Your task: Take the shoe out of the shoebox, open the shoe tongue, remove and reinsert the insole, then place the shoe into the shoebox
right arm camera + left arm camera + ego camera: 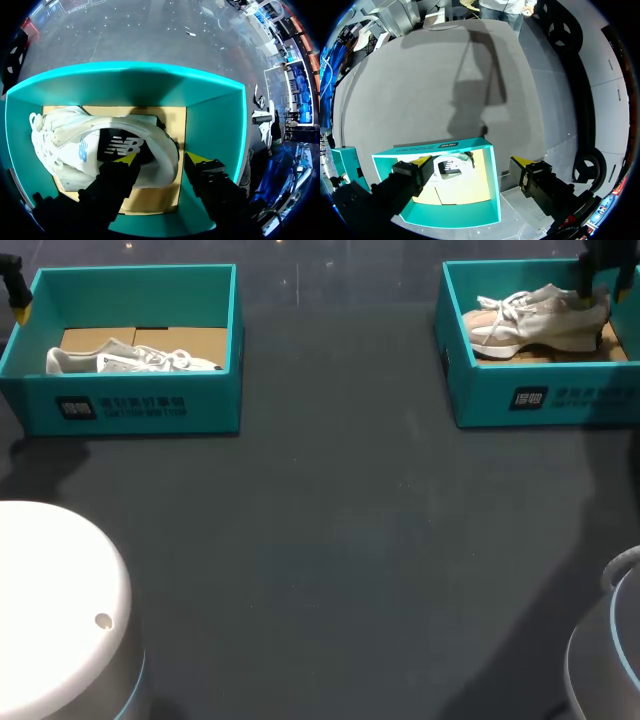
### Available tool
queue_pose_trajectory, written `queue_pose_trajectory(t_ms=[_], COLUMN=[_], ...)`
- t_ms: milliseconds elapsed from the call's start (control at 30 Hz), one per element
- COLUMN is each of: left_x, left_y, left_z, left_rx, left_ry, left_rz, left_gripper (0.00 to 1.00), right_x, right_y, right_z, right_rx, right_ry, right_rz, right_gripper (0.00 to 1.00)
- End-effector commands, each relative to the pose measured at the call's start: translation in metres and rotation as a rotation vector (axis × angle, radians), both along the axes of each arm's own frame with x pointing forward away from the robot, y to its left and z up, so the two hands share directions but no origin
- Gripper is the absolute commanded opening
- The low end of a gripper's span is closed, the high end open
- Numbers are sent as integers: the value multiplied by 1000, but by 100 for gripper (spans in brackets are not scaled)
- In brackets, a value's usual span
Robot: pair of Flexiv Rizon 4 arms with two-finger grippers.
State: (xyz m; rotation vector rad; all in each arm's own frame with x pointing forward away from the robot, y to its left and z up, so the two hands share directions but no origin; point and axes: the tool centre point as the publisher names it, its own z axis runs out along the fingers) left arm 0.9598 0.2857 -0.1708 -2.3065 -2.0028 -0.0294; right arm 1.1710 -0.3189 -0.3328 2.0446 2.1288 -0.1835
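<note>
Head view, right claw: low over the heel end of the beige shoe, inside the right shoebox on the desk.
Head view, left claw: by the outer far corner of the left shoebox, with a white shoe in the box beside it.
Left wrist view, left claw: released and spread wide. One finger above the left shoebox, the other outside its wall. White shoe beneath the gap, untouched.
Right wrist view, right claw: released, straddling the heel collar of the beige shoe. One tip over the shoe's opening, the other outside the heel. No squeeze from both sides visible.
Right wrist view, right shoebox: walls all around the claw.
Handling: probably light, with a soft upper and a stiffer heel. Best pinched deep at the heel collar, since a shallow pinch could slip. Loose laces likely to snag on the box wall.
</note>
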Motion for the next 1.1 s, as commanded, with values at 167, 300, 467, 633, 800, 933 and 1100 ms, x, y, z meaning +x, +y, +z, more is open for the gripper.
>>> queue_pose_trajectory(t_ms=[167, 300, 467, 633, 800, 933, 1100], left_x=[0, 0, 0, 0, 0, 0, 0], left_y=[1, 1, 1, 1, 1, 1, 1], left_z=[0, 0, 0, 0, 0, 0, 0], left_rx=[1, 1, 1, 1, 1, 1, 1], left_ry=[-1, -1, -1, -1, -1, -1, -1], left_rz=[-1, -1, -1, -1, -1, -1, -1], left_gripper=[100, 100, 100, 100, 100, 100, 100], right_x=[10, 8, 5, 4, 3, 2, 2], right_y=[-5, -6, -8, -8, -10, -11, -11], right_z=[-9, -12, -19, -25, -29, -32, -37], right_rx=[1, 3, 10, 19, 32, 40, 59], right_ry=[38, 48, 70, 83, 91, 98, 107], right_rz=[-10, -14, -31, -40, -65, -71, -73], right_gripper=[62, 66, 67, 68, 79, 84, 82])
